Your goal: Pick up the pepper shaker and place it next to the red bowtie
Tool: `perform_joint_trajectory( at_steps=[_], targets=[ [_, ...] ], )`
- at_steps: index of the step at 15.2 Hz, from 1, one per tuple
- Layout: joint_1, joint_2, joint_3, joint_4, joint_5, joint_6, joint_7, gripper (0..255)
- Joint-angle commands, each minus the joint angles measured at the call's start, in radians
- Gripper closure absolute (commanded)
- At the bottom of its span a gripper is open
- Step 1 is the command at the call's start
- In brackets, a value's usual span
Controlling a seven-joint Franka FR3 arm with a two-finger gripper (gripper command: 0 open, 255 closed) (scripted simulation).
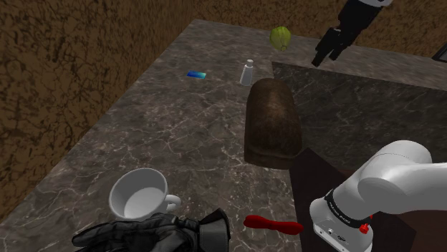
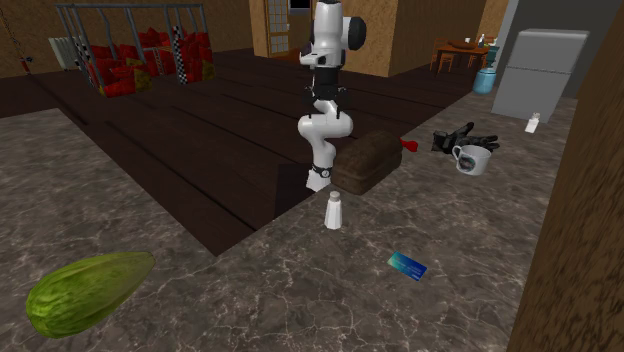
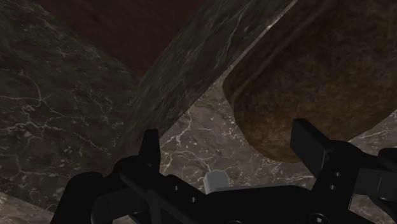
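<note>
One pepper shaker [image 1: 247, 73]: whitish, tapered, upright on marbled counter [image 1: 165, 136]; fingers [image 3: 310, 143] spread, holding nothing.

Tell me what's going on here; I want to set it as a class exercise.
A white robot arm has its claw open over the marble counter, near the pale pepper shaker but not holding it. The shaker stands upright between a blue card and a brown loaf. The red bowtie lies at the counter's other end, beside black gloves and a white mug.
</note>
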Motion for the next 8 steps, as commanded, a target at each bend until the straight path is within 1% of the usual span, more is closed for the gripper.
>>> perform_joint_trajectory(
  at_steps=[1, 8],
  targets=[
    [0.0, 0.0, 0.0, 0.0, 0.0, 0.0, 0.0, 0],
    [-0.003, 0.279, 0.033, 0.116, 0.003, 0.116, 0.069, 0]
  ],
)
